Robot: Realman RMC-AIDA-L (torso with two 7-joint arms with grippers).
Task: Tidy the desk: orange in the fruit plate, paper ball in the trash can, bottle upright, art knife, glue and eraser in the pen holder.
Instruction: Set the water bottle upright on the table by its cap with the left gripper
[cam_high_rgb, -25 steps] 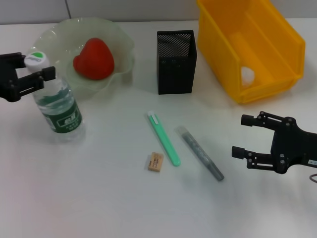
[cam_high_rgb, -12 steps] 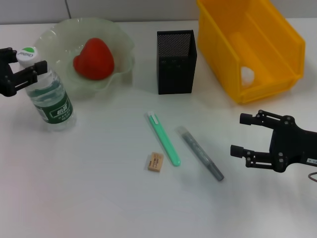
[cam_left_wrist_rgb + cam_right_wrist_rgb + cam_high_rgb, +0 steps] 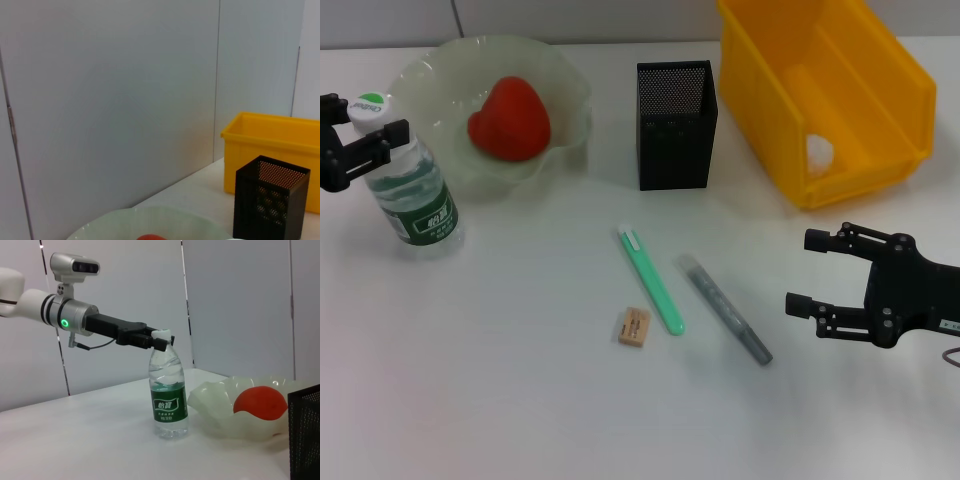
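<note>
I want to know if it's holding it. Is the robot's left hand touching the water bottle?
Touching. In the right wrist view the left gripper is closed around the neck of the bottle, just below its white cap, with no gap visible.

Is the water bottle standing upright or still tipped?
Upright. The bottle stands on its base on the table, cap on top, with the left end effector closed at its neck.
</note>
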